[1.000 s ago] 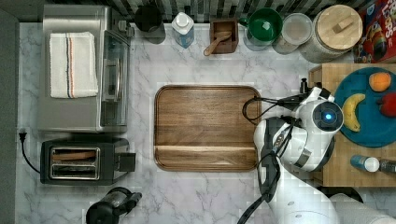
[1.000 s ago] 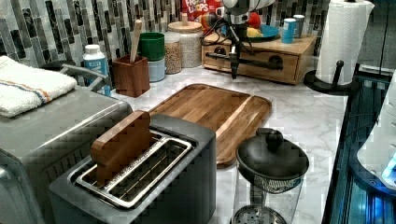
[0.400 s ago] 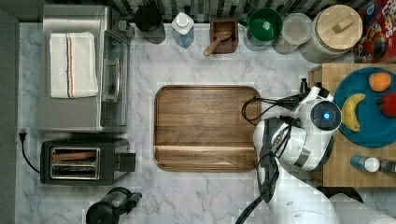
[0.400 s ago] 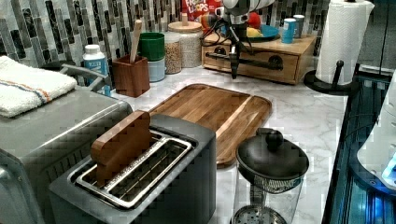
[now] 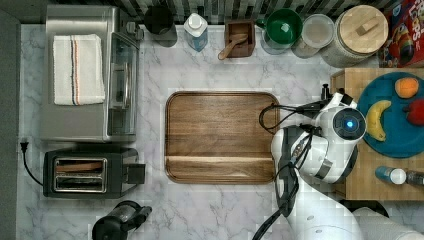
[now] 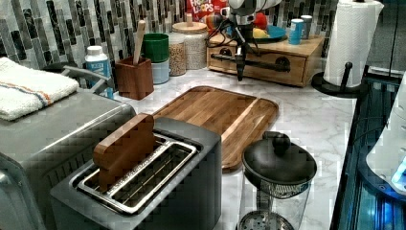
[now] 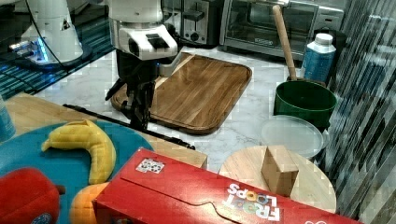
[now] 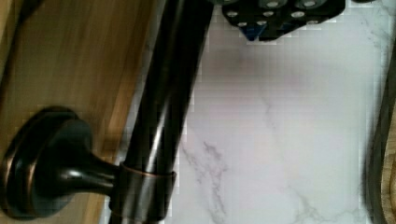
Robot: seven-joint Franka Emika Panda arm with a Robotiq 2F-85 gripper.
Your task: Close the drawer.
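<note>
The drawer's light-wood front (image 6: 265, 57) sits in the wooden box under the butcher-block top (image 6: 292, 46), at the left view's back right. It looks about level with the box's face, and its inside is hidden. A dark bar handle (image 6: 268, 64) runs across the front, and in the wrist view this handle (image 8: 163, 116) stands off the wood front (image 8: 70, 70) on a round mount. My gripper (image 6: 240, 73) points straight down just in front of the handle, fingers together with nothing between them. In the right view the gripper (image 7: 140, 120) stands by the handle (image 7: 163, 135).
A walnut cutting board (image 5: 220, 135) lies on the marble counter beside the arm (image 5: 345, 125). A blue plate (image 5: 395, 120) with fruit rests on the block top. A paper towel stand (image 6: 352, 43), a glass press pot (image 6: 277, 167), a toaster (image 5: 90, 172) and jars along the back wall surround the area.
</note>
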